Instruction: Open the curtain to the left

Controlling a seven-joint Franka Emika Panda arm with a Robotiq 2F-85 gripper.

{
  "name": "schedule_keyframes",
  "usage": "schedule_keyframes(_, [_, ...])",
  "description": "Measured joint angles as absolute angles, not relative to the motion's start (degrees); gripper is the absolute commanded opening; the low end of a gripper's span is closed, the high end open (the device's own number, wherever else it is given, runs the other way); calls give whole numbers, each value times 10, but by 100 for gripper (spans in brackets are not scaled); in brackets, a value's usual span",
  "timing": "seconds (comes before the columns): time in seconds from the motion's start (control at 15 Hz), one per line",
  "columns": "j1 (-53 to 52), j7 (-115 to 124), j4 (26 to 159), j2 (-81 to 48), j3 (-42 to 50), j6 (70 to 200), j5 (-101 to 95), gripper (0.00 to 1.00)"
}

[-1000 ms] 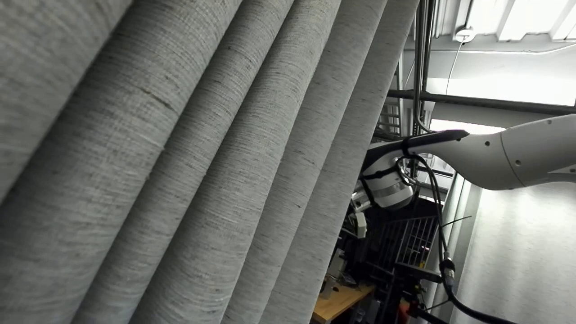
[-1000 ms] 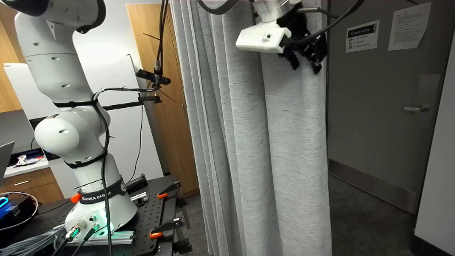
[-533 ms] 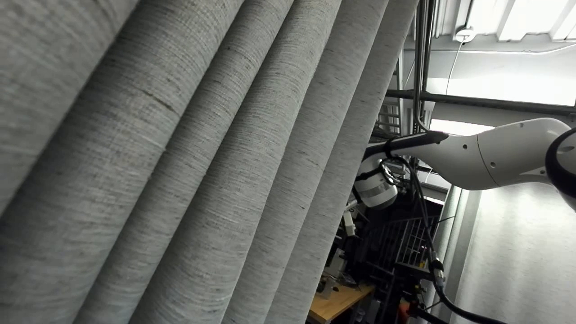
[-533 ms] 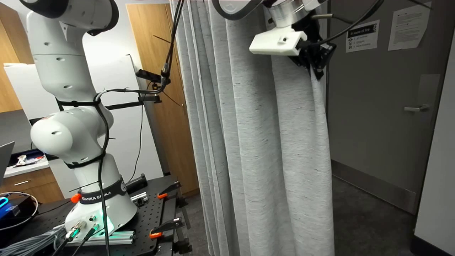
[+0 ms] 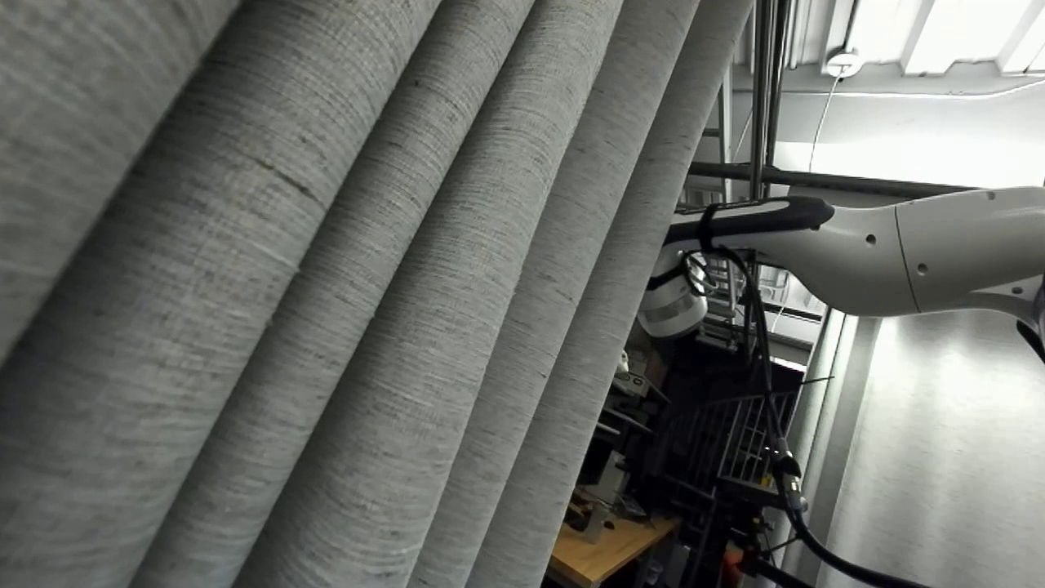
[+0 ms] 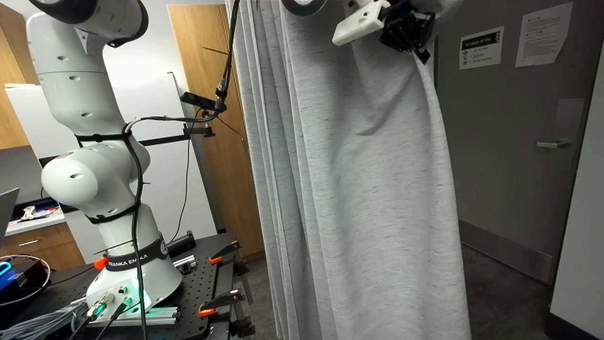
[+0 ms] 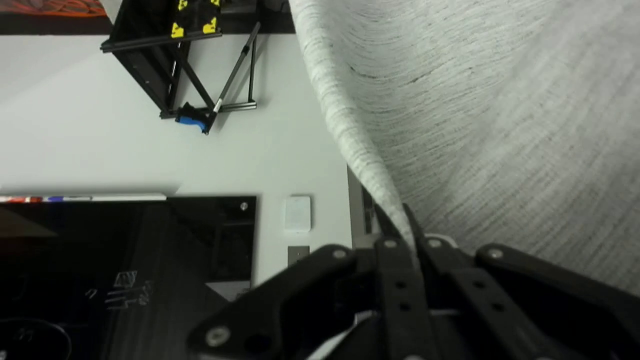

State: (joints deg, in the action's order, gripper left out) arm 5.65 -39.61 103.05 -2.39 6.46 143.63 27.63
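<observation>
The grey pleated curtain [image 6: 377, 189] hangs from top to bottom in an exterior view, its free edge on the right. High on that edge my gripper [image 6: 419, 53] is shut, pinching the fabric, and creases run from the pinch. In the wrist view a narrow fold of the curtain [image 7: 450, 100] runs down between the fingers of the gripper [image 7: 395, 215]. Broad slanted pleats of the curtain [image 5: 392, 327] fill much of an exterior view; the gripper is hidden behind them there, with the white arm [image 5: 922, 253] showing beyond the edge.
A grey door [image 6: 500, 179] with a handle stands right of the curtain. The arm's base is fixed to a black table [image 6: 198, 264] with orange-tipped clamps [image 6: 222, 302] at its edge. A black cable [image 6: 137, 198] runs along the arm. A wooden desk [image 5: 616, 543] lies beyond the curtain.
The gripper was open at the curtain's edge a second ago, then shut on the fabric. Since then it has risen, drawing the cloth up into creases, while the lower edge has swung right.
</observation>
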Motion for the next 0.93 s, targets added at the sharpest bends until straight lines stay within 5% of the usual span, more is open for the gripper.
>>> schedule_keyframes(0.93, [-56,-374,1004,-49,-91,1388,267,1])
